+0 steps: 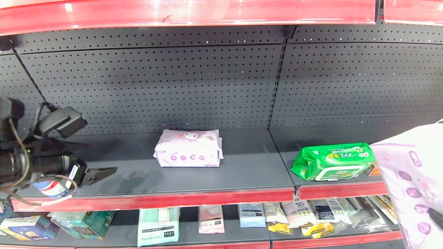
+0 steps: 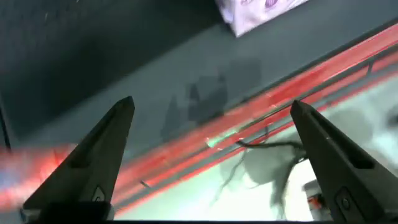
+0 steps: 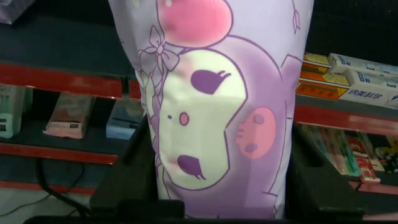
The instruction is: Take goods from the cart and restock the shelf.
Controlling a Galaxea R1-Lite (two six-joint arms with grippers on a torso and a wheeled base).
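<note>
A lilac tissue pack (image 1: 188,148) with a cartoon face lies flat mid-shelf on the dark shelf board (image 1: 242,173); its corner (image 2: 261,12) also appears in the left wrist view. My left gripper (image 1: 104,172) (image 2: 211,102) hovers open and empty over the shelf's left front part, above the red front edge (image 2: 249,124). My right gripper (image 3: 221,186) is shut on a second lilac pack (image 3: 217,106) (image 1: 412,183), held upright in front of the shelf's right end. A green wipes pack (image 1: 334,160) lies on the right section.
A perforated grey back panel (image 1: 207,83) stands behind, and a red-edged shelf (image 1: 190,14) hangs above. The lower shelf holds several packets (image 1: 211,218) and boxes (image 1: 83,223). Bare board lies on both sides of the lying lilac pack.
</note>
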